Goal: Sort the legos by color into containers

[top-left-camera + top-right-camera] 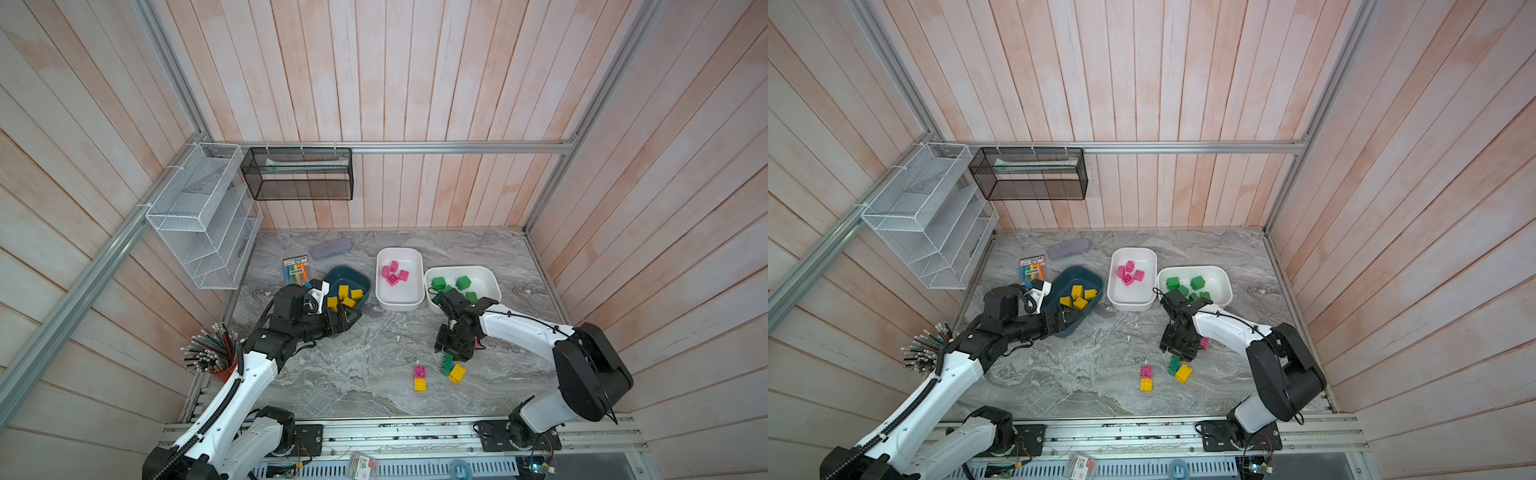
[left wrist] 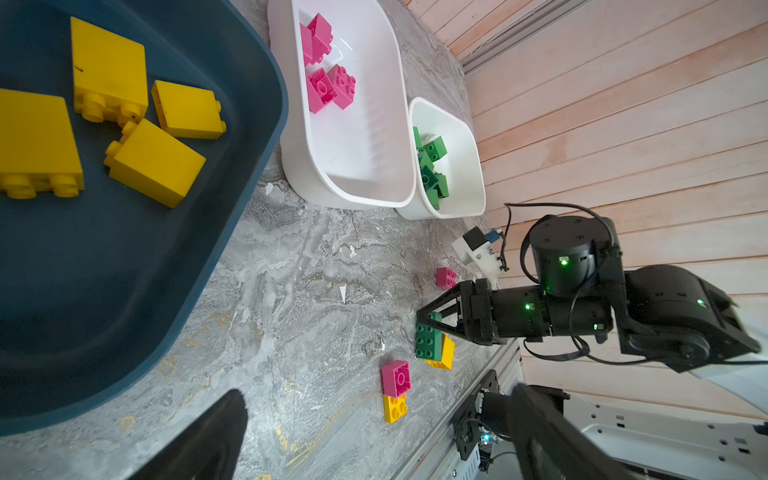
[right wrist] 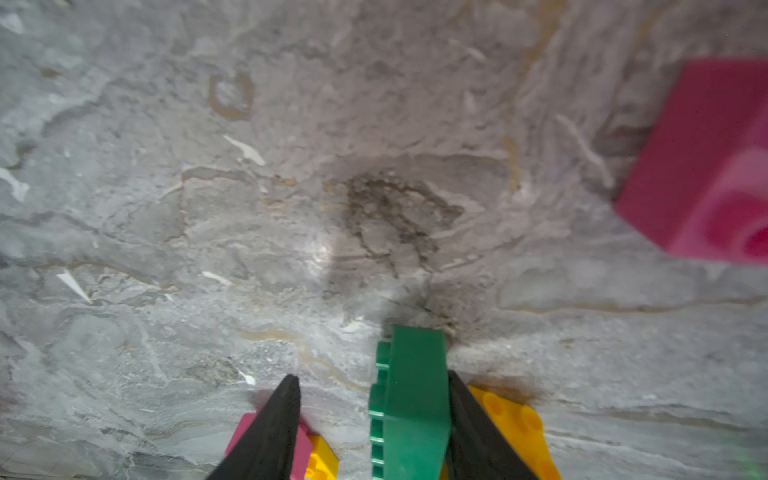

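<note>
Teal tub (image 2: 104, 291) holds yellow bricks (image 2: 156, 162); white tub beside it (image 1: 399, 305), pink bricks (image 1: 395, 274); far white tub (image 1: 486, 276), green bricks (image 1: 462, 283) — my right gripper (image 3: 372, 378) straddles a long green brick (image 3: 415, 395), unclosed; left gripper (image 1: 349, 318) spread wide.

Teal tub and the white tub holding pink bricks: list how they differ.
The teal tub is dark; the white tub is pale. The teal tub holds yellow bricks, the white tub pink bricks. The teal tub lies askew, the white tub square to the back wall. Both are shallow, rounded tubs.

I see my right gripper (image 3: 372, 377) around the green brick (image 3: 415, 399). One finger touches it, one doesn't.
</note>
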Controlling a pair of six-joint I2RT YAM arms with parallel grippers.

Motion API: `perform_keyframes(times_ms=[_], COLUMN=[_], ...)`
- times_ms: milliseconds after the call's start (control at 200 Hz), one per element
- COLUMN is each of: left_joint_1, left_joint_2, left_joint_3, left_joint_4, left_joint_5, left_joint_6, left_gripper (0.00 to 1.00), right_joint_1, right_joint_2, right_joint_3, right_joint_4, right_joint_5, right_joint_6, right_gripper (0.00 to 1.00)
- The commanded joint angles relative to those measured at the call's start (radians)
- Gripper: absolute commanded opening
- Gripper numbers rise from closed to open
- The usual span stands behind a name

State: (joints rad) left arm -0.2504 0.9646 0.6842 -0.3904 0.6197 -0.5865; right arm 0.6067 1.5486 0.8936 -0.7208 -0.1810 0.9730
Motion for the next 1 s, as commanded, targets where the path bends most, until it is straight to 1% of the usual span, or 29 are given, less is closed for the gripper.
perform_keyframes(times_ms=[0,235,490,640,705,790,890,935,995], left_joint_1=[0.003,0.002,0.002,0.003,0.002,0.003,0.002,0.003,0.003], left_joint_2=[-0.011,-0.032,-0.083,-0.122,-0.128,-0.133,-0.129,-0.125,-0.117], left_joint_3=[-0.008,-0.022,-0.068,-0.086,-0.087,-0.085,-0.081,-0.080,-0.078], left_joint_4=[-0.018,-0.021,0.002,-0.023,-0.035,-0.042,-0.041,-0.039,-0.030], left_joint_5=[-0.017,-0.027,-0.037,-0.041,-0.042,-0.043,-0.042,-0.040,-0.036], left_joint_6=[0.023,0.019,-0.014,-0.014,-0.012,-0.010,-0.008,-0.007,-0.009], left_gripper=[1.00,1.00,1.00,1.00,1.00,1.00,1.00,1.00,1.00], right_joint_1=[0.012,0.043,0.087,0.135,0.141,0.148,0.154,0.156,0.161], right_joint_2=[0.021,0.043,0.073,0.091,0.097,0.103,0.104,0.104,0.105], right_joint_3=[0.024,0.045,0.061,0.073,0.070,0.070,0.066,0.065,0.067], right_joint_4=[-0.002,-0.048,-0.117,-0.131,-0.128,-0.130,-0.130,-0.126,-0.126], right_joint_5=[-0.005,0.018,0.125,0.165,0.172,0.191,0.210,0.222,0.236], right_joint_6=[-0.002,-0.016,-0.179,-0.195,-0.196,-0.194,-0.190,-0.194,-0.198], right_gripper=[0.53,0.52,0.50,0.48,0.46,0.41,0.38,0.34,0.32])
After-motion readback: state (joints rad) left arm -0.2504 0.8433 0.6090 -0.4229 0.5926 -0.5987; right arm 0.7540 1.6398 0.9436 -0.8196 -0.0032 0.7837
